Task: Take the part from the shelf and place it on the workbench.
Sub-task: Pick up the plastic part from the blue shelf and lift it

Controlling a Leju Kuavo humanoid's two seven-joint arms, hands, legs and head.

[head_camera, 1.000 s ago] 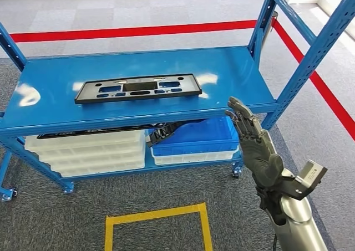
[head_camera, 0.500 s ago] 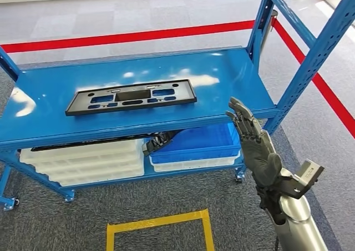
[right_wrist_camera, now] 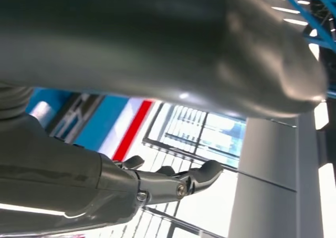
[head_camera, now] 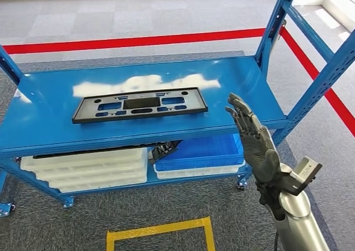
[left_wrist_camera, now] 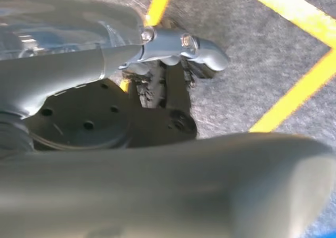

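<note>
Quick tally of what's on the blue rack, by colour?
Black: 2, the flat black plastic panel on the top shelf and a dark part on the lower shelf
White: 2, a stack of trays and the tray under the blue one
Blue: 1 blue tray on a white tray
Total: 5, counting the stack as 1

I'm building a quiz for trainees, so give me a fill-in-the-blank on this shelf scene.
1. The long black part lies flat on the shelf's ____ deck.
2. The right hand is raised with its fingers apart, holding ____.
3. The blue bin sits on the ____ deck.
4. The tape square on the carpet is ____.

Missing words: upper; nothing; lower; yellow
</note>
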